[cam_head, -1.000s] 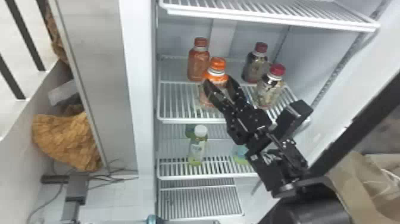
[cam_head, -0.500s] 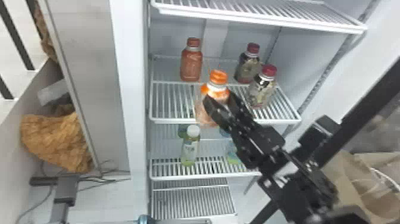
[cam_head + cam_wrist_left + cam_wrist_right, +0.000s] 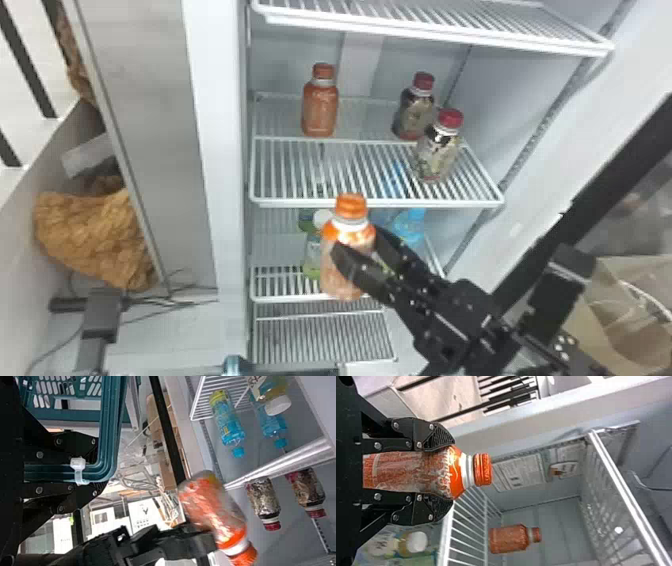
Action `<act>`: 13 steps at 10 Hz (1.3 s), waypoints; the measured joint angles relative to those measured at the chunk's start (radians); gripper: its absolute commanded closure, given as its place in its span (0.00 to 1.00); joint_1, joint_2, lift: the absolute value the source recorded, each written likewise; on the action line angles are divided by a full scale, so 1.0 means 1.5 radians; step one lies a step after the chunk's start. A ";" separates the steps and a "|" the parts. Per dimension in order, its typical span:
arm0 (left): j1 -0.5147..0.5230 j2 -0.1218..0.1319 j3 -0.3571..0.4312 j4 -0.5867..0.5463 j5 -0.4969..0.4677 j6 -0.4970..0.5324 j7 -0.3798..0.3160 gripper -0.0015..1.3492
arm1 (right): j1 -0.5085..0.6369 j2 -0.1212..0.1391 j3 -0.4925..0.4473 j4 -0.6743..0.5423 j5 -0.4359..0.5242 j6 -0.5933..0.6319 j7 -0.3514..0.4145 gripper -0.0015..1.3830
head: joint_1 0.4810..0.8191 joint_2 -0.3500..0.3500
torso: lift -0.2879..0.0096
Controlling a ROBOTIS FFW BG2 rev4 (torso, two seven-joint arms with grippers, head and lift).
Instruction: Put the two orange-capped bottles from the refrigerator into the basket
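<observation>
My right gripper (image 3: 361, 250) is shut on an orange-capped bottle (image 3: 344, 283), held upright in front of and below the front edge of the bottle shelf. In the right wrist view, the gripper (image 3: 447, 471) clamps the bottle's body (image 3: 403, 469) below its cap. The other orange-capped bottle (image 3: 320, 111) stands at the back left of that shelf, also seen in the right wrist view (image 3: 509, 538). The left wrist view has my left gripper (image 3: 95, 469) shut on the rim of the teal basket (image 3: 109, 427), with the held bottle (image 3: 214, 506) a little way off.
Two dark-red-capped bottles (image 3: 419, 112) stand at the right of the same shelf (image 3: 375, 203). Another wire shelf (image 3: 430, 32) is above; bottles with green and blue contents stand below. The refrigerator's side wall (image 3: 220, 150) rises at the left, and the open door frame slants at the right.
The right gripper has carried its bottle forward and down from over the shelf to in front of its edge. The head view has shifted slightly; the other bottles keep their places on the shelves.
</observation>
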State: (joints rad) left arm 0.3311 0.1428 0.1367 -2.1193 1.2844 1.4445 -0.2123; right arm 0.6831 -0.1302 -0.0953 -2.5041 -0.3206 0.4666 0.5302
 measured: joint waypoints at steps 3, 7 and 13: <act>-0.020 0.010 0.005 0.010 -0.042 -0.044 -0.013 0.89 | 0.020 -0.001 -0.018 -0.030 0.022 0.083 0.077 0.63 | 0.63 0.26 | 0.83; -0.013 0.009 0.012 0.011 -0.040 -0.045 -0.013 0.89 | 0.079 -0.054 -0.031 -0.175 0.027 0.331 0.175 0.63 | 0.63 0.33 | 0.83; -0.012 0.008 0.009 0.011 -0.036 -0.036 -0.013 0.89 | 0.042 -0.082 -0.021 -0.126 0.078 0.480 0.258 0.63 | 0.63 0.26 | 0.83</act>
State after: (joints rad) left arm 0.3135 0.1541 0.1499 -2.1021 1.2304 1.3907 -0.2316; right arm 0.7454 -0.2525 -0.1273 -2.6932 -0.2030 1.1863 0.9173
